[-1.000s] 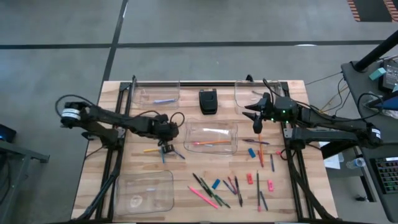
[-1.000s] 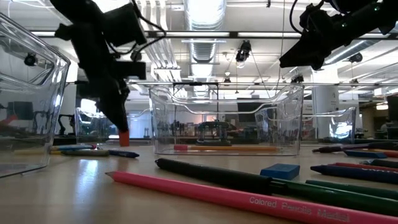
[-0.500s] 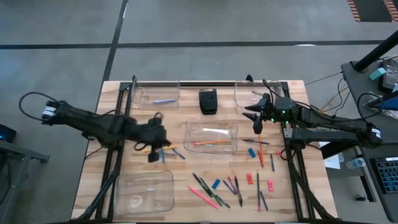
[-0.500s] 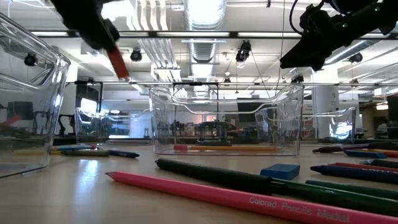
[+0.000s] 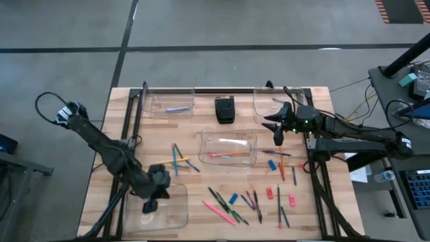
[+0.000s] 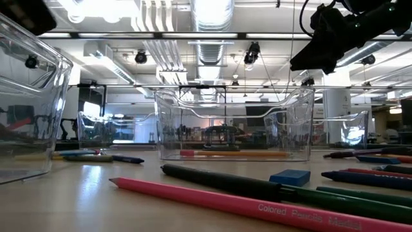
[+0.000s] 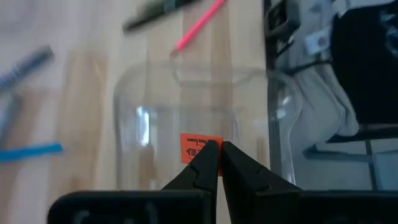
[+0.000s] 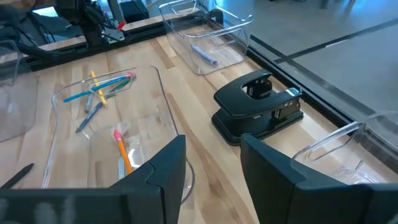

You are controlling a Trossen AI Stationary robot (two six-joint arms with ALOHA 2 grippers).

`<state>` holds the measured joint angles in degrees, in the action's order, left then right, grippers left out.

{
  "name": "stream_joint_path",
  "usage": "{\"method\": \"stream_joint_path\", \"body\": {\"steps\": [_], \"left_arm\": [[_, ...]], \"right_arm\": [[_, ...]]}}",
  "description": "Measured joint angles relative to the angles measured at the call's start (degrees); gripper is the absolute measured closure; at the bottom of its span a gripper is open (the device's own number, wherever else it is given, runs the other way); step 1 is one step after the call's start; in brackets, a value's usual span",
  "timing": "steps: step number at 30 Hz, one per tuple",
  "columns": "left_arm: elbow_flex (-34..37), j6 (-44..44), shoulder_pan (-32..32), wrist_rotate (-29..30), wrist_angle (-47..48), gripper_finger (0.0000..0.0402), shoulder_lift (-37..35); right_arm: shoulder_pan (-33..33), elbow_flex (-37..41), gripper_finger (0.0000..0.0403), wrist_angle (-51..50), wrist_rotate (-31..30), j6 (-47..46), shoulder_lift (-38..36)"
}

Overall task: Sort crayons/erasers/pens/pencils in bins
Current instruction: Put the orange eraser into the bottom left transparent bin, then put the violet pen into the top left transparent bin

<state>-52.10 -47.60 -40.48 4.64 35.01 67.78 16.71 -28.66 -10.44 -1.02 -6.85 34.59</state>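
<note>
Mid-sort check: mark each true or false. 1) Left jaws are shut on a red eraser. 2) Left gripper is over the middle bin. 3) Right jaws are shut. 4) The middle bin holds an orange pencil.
1) True: the left gripper pinches the small red block eraser.
2) False: it hangs over the clear near-left plastic bin.
3) False: the right gripper shows a gap, holding nothing.
4) True: a long orange pencil lies in the clear middle bin.

Orange-red eraser [image 7: 200, 148], clear bins [image 5: 228, 138], pink pencil [image 6: 257, 206], black box [image 5: 224, 109], pale wood table [image 5: 195, 185]
</note>
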Motion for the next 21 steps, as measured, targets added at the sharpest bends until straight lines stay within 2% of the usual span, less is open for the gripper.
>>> {"method": "stream_joint_path", "body": {"steps": [4, 6, 13, 17, 21], "left_arm": [[0.0, -8.61, -0.52, -3.32, -0.24, 0.0401, 3.5], [0.0, -9.22, -0.52, -4.53, -0.79, 0.0395, 4.61], [0.0, -8.62, -0.05, -4.53, -1.4, 0.0322, 5.01], [0.0, -7.13, 0.63, -2.36, -1.38, 0.0288, 3.75], [-0.21, -2.57, 2.81, 2.1, -1.4, 0.0275, 0.59]], "right_arm": [[0.0, 0.01, 0.0259, 0.06, 0.0, -0.24, 0.0], [0.0, -0.01, 0.0259, 0.04, 0.0, -0.24, 0.0], [0.0, 0.1, 0.0259, 0.02, 0.0, -0.04, 0.0], [0.0, 0.1, 0.0259, 0.02, 0.0, -0.02, 0.0], [0.0, 0.09, 0.0259, 0.01, 0.07, -0.36, -0.07]]}}
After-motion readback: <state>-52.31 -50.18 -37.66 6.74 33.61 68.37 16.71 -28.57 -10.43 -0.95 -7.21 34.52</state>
